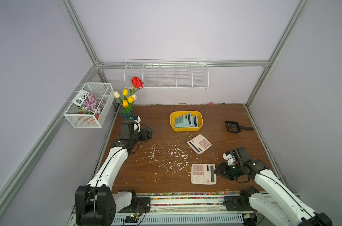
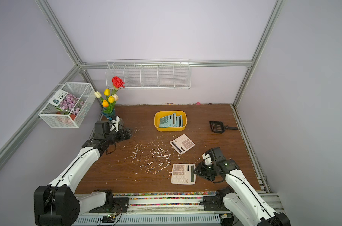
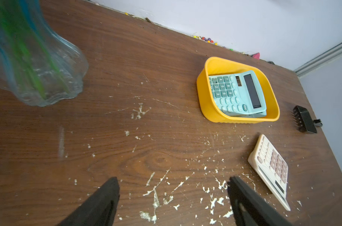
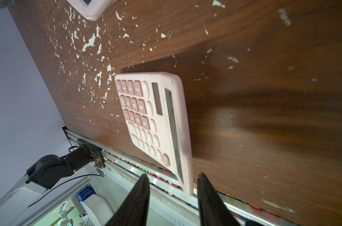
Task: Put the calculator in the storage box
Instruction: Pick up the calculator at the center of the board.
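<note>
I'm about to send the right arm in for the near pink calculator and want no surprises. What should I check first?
1. Right tool open: ok.
2. Near pink calculator between the jaws: not ok, it lies just ahead.
3. Calculator flat on the table: ok.
4. Room in the yellow box: cannot tell; two blue calculators already lie inside.
5. Left tool out of the way: ok, open near the vase.

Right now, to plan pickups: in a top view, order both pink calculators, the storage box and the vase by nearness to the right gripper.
1. Front pink calculator, right at the right gripper.
2. Angled pink calculator, mid-table.
3. Storage box, farther back.
4. Vase, far left corner.
</note>
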`<state>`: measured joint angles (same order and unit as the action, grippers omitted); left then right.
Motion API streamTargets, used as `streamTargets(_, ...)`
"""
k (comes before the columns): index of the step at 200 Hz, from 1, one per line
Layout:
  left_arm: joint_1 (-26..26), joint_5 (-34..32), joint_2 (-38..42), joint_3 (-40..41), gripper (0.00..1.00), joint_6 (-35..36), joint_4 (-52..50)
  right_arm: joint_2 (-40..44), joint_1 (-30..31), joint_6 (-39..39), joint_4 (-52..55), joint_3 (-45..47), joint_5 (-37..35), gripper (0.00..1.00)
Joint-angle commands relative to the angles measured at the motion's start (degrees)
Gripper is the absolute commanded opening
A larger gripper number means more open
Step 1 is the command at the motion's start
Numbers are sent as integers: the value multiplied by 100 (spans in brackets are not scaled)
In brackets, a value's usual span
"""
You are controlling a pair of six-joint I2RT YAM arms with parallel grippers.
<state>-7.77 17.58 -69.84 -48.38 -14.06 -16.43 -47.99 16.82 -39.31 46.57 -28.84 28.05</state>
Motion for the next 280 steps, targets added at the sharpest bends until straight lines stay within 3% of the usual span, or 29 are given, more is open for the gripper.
streamTargets(1, -355, 479, -100, 142, 89, -511, 310, 83, -55, -22, 293, -82, -292, 44)
streamTargets(23, -1084, 535, -144, 429, 86, -1546, 1052, 286, -121, -128, 379, -315, -556, 44)
streamTargets(50, -2069, 57, -507, 487, 83, -2694, 1678, 760, -161, -597, 252, -456, -967, 44)
streamTargets(96, -2986, -436, -1566, -185, 81, -3917, 1713, 868, -232, -885, 107, -593, -1238, 45)
streamTargets(162, -3521, -570, -2299, -303, 75, -5017, 1974, 811, -276, -1175, -365, -452, -1241, 45)
streamTargets(280, -3916, -467, -3296, -522, 62, -5703, 2928, 755, -319, -1144, -354, -375, -1179, 45)
